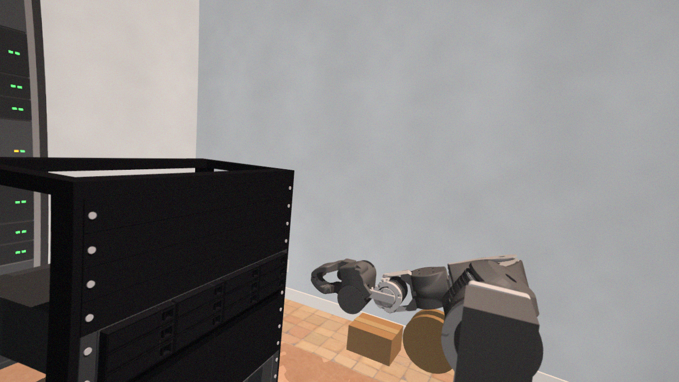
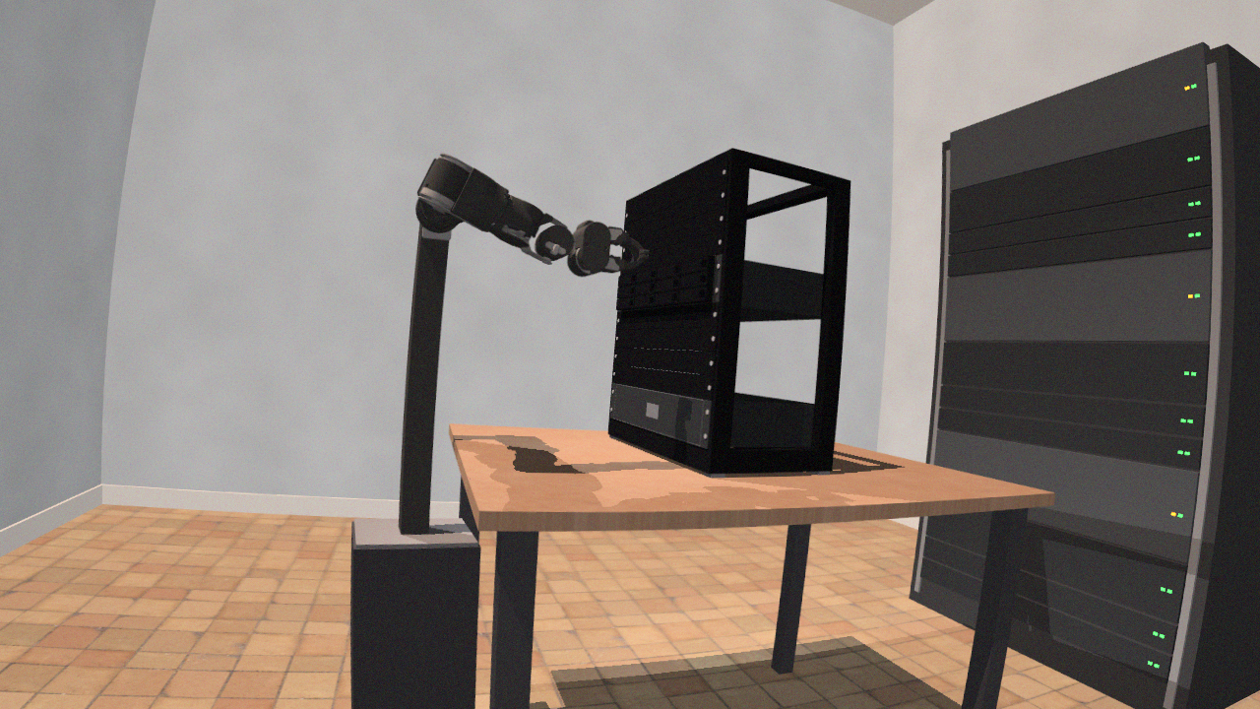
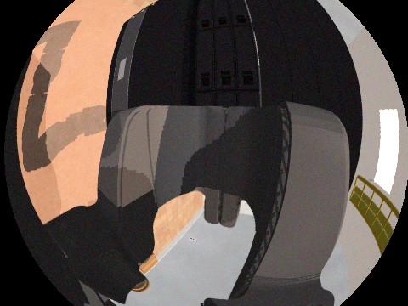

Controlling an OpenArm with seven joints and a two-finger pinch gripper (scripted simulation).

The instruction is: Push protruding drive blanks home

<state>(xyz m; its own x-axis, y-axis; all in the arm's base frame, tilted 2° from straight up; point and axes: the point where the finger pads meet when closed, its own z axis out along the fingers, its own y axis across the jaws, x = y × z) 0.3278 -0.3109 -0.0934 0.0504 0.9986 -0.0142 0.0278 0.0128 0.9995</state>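
Observation:
The black rack [image 1: 61, 246] [image 2: 832, 290] [image 3: 318, 63] stands on the wooden table [image 2: 705, 502]. Its storage chassis [image 1: 194, 304] [image 2: 664, 287] [image 3: 223, 46] shows three rows of dark drive blanks. In the top view their faces look level with one another; I cannot make out one that stands out. My gripper [image 1: 314, 280] [image 2: 641, 255] [image 3: 229, 168] is shut and empty. It hangs in the air in front of the chassis, a short gap clear of the rack's front and touching nothing. The fingers point at the rack.
A tall server cabinet [image 2: 1083, 353] [image 1: 16, 118] with green lights stands behind the table. The arm's post rises from a dark pedestal [image 2: 413, 599] by the table's left edge. A cardboard box [image 1: 372, 337] and a round brown disc [image 1: 422, 341] sit on the tiled floor.

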